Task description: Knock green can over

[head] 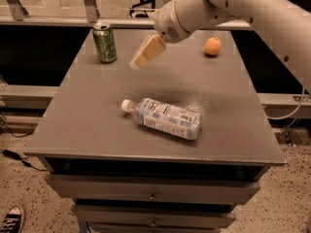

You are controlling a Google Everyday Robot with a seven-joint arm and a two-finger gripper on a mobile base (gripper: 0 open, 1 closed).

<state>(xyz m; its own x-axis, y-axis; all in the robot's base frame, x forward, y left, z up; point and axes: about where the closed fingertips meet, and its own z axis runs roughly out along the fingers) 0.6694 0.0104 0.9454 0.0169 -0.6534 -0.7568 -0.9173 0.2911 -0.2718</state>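
Dim, warm light falls from overhead. The pincer, hovering over the table's far half, leaves a soft shadow beside speckled glare.

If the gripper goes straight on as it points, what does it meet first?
Likely the bare table top, not the green can: the gripper, hovering right of it, points down-left. Depth unclear.
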